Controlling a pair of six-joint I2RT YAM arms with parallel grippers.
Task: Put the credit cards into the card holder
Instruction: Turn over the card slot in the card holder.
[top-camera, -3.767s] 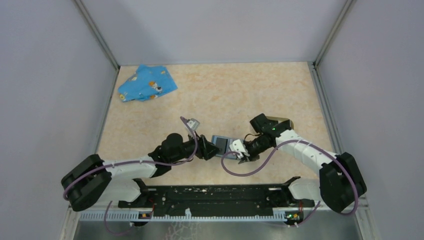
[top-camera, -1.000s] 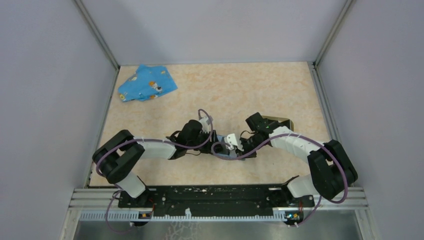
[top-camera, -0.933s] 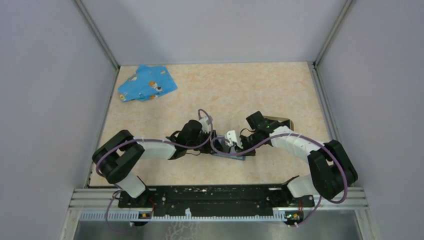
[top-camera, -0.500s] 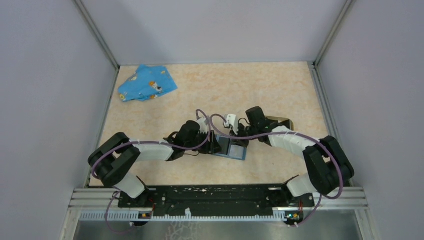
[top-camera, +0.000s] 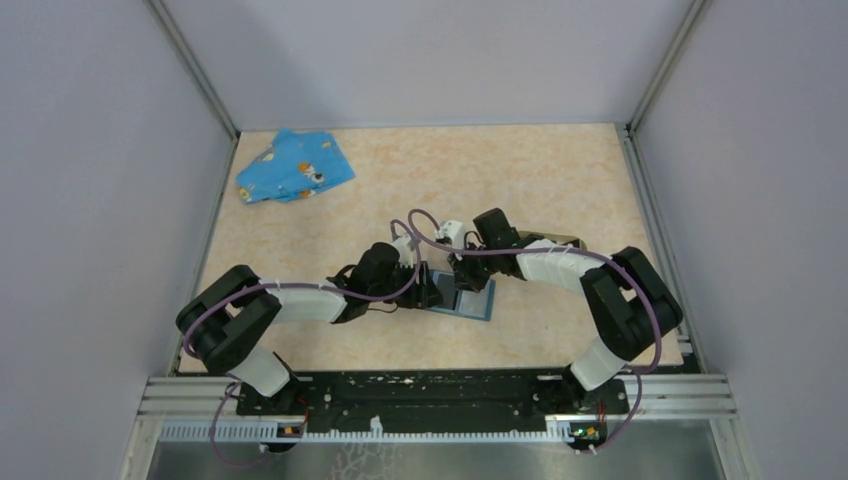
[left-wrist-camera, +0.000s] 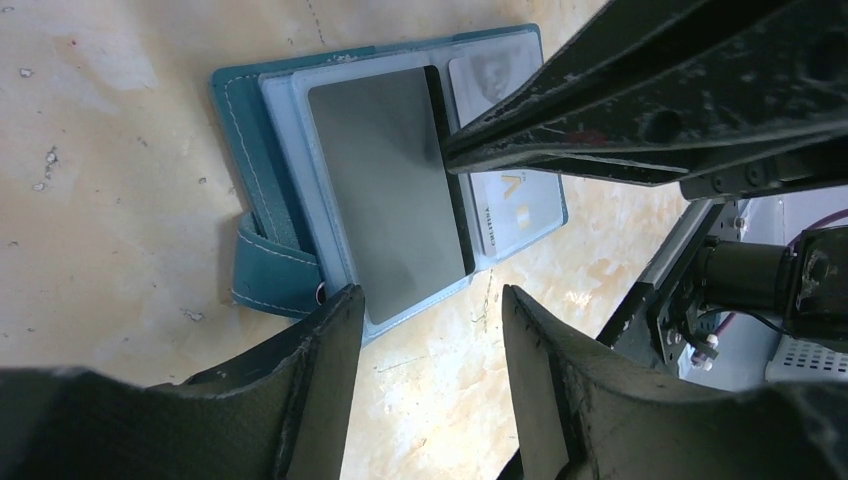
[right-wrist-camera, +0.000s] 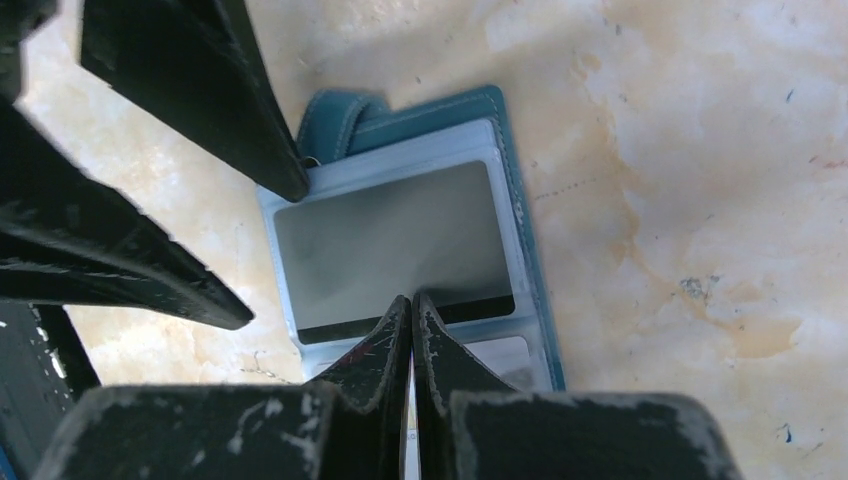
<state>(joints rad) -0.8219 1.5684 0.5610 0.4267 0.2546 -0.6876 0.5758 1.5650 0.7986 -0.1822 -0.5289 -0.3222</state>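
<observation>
A blue flat case (top-camera: 470, 297) lies open on the table, with cards in clear sleeves. A grey card with a black stripe (left-wrist-camera: 385, 190) lies on its top sleeve, also in the right wrist view (right-wrist-camera: 390, 245). A white card (left-wrist-camera: 510, 205) sits in the sleeve beside it. My left gripper (left-wrist-camera: 430, 300) is open and empty, its jaws at the case's left end. My right gripper (right-wrist-camera: 412, 298) is shut, its tips resting on the grey card's striped edge. A tan-rimmed box stands behind my right arm, mostly hidden.
A blue patterned cloth (top-camera: 293, 168) lies at the far left corner. Grey walls close in the table on three sides. The black base rail (top-camera: 430, 390) runs along the near edge. Both arms crowd the middle of the table.
My right arm has swung from the right of the case round to its far side and lowered its shut tips onto the grey card. My left gripper has stayed at the case.
</observation>
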